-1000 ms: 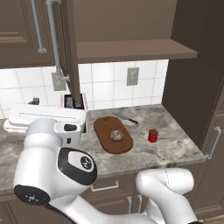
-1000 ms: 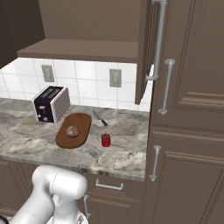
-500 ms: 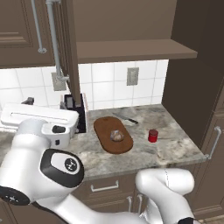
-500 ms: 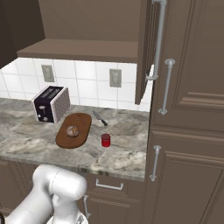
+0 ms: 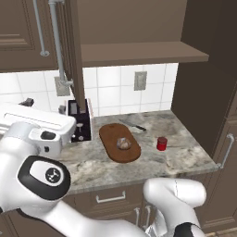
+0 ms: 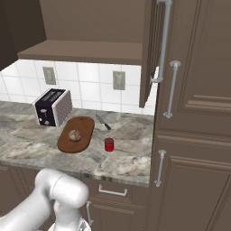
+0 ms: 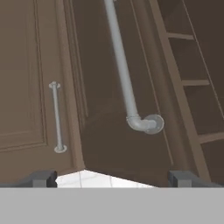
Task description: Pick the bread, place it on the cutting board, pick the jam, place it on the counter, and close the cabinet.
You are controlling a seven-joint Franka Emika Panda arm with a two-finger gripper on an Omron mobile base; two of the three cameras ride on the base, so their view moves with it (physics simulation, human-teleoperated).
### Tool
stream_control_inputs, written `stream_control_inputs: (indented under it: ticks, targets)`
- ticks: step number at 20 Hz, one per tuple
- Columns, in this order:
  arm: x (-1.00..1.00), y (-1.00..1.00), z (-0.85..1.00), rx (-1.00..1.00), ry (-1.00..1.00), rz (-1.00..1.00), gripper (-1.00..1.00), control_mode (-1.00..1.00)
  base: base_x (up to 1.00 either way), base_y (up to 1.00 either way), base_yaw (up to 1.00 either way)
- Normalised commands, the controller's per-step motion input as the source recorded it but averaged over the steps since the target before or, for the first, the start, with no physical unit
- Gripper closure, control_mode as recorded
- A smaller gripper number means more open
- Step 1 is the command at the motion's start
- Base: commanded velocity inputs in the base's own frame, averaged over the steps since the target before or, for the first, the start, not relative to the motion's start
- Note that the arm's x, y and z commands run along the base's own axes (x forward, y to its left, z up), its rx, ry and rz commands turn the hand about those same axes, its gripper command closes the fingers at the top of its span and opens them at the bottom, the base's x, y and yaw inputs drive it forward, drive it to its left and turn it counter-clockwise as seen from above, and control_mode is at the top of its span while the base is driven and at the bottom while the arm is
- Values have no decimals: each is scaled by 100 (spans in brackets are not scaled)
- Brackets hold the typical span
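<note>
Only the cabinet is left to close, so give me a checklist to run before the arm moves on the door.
1. bread on the cutting board: ok.
2. jam standing on the counter: ok.
3. cabinet door shut: not ok, it stands open.
4. gripper free and wide: ok, nothing is held.
5. Door's bar handle ahead of the hand: ok.
6. Contact with the door: cannot tell.

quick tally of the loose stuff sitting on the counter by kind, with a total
bun: 1, on the cutting board
cutting board: 1
jam jar: 1, red, standing on the counter
toaster: 1
knife: 1, behind the board
total: 5
</note>
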Motion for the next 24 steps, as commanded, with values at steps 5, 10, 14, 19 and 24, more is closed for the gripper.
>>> stream_control_inputs:
  ticks: [5,10,14,19,24]
  targets:
    - [8,1,14,0,0,-15,-100,-100,0,0,0]
    - [10,2,8,0,0,-14,-100,-100,0,0,0]
    - [6,5,7,0,0,-12,-100,-100,0,0,0]
    - [2,1,6,0,0,-11,-100,-100,0,0,0]
    - [0,0,0,0,-1,-9,-100,-100,0,0,0]
